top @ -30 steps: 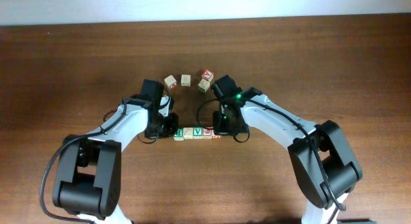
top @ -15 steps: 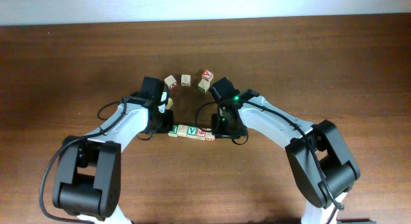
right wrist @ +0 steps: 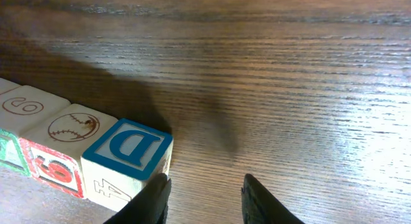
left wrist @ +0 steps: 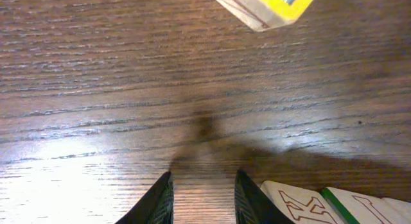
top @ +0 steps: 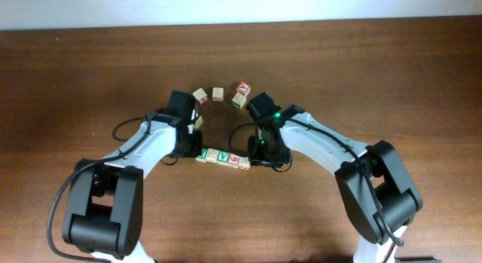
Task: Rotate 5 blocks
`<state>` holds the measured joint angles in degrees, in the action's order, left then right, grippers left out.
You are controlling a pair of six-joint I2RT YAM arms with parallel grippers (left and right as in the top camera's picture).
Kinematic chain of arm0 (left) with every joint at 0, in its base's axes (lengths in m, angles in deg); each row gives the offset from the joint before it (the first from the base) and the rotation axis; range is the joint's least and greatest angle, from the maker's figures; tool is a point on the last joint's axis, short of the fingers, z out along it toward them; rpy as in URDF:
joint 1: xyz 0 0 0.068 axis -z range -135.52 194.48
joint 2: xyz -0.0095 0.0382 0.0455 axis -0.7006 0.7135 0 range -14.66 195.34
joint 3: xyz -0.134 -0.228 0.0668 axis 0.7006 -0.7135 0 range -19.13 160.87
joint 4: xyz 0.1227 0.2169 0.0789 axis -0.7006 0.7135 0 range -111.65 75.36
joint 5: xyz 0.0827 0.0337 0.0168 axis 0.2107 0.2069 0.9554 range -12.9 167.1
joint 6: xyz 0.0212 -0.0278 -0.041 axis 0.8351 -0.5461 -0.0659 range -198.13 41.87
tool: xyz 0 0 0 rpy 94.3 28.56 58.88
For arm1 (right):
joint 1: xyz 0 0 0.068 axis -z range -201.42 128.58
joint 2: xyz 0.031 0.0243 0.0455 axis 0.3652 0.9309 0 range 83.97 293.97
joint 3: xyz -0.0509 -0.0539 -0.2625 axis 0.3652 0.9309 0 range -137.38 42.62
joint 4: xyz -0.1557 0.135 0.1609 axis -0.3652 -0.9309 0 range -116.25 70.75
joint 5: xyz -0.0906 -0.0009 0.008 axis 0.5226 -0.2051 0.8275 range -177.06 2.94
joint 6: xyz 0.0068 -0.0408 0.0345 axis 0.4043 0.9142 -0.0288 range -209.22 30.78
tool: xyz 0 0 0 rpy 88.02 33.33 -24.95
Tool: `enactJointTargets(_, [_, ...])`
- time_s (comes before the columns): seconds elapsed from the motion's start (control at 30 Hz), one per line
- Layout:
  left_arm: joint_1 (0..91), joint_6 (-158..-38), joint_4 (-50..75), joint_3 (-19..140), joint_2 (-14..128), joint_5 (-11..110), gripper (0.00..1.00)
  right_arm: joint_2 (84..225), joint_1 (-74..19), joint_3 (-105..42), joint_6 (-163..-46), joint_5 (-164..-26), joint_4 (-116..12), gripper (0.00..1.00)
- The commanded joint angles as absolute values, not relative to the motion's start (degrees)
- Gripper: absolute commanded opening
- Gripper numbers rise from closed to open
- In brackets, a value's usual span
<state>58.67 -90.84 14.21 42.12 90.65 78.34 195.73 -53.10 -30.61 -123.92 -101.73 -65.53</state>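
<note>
Slanted row of blocks between left claw and right claw.
Both claws slightly spread, empty — one beside each end.

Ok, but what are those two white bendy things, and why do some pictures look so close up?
Those are two robot arms, each ending in a two-finger gripper. One picture looks down from above the wooden table. The other two come from cameras on the wrists, so dark fingertips poke in at the bottom. A slanted row of letter blocks lies between the arms, and loose cubes sit farther back. The left gripper and right gripper are both open, holding nothing. The right one is beside the blue D block at the row's end; a yellow-faced cube lies ahead of the left one.
</note>
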Motion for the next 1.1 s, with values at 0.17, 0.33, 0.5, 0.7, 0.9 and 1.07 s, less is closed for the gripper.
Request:
enactJointTargets(0.17, [59.28,-91.32,15.46,41.49,91.51,79.93,0.50,195.93,-53.45,-31.85,-124.20,-105.84,-64.88,0.47])
enactJointTargets(0.33, [57.64,-91.32,15.37,41.49,91.51,79.93,0.54,195.93,-52.89,-31.74,-124.01,-105.82,-64.97,0.48])
enactJointTargets(0.5, [57.64,-91.35,14.95,41.49,91.51,79.91,0.59,195.93,-52.89,-31.63,-124.01,-105.84,-64.90,0.48])
enactJointTargets(0.7, [56.09,-91.28,16.16,41.51,91.51,79.89,0.63,195.93,-52.84,-31.63,-123.55,-105.84,-64.70,0.48])
enactJointTargets(0.9, [55.50,-88.92,16.81,41.51,91.51,79.49,0.62,195.93,-52.84,-31.63,-123.55,-105.86,-64.72,0.48])
enactJointTargets(1.07, [54.74,-88.64,17.47,41.88,91.51,79.47,0.65,195.93,-52.82,-31.63,-122.89,-106.13,-64.79,0.48])
